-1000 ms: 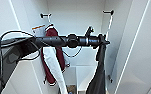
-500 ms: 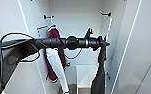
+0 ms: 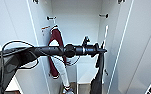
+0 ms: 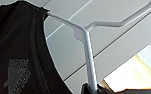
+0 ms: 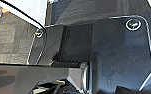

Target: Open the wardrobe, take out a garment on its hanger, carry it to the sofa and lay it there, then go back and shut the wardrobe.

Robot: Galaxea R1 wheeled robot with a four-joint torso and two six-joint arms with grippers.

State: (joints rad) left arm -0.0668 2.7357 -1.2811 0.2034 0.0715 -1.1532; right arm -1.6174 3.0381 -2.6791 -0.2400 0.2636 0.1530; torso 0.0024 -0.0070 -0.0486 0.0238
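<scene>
The wardrobe stands open in front of me, both white doors swung wide. My left arm reaches across from the left, and its gripper is at the right side of the opening. It is shut on the stem of the pale hanger, as the left wrist view shows with the dark fingertips pinching it. The black garment hangs limp below the gripper, and its collar and a grey print show close up. The sofa is out of view.
A maroon jacket with white sleeves hangs at the left inside the wardrobe. Black pegs stick out of the inner walls. A low shelf lies behind the garment. The right wrist view looks down on grey carpet.
My left arm has dropped a little, taking the hanger and black garment down with it. The maroon jacket and the doors have stayed put.
</scene>
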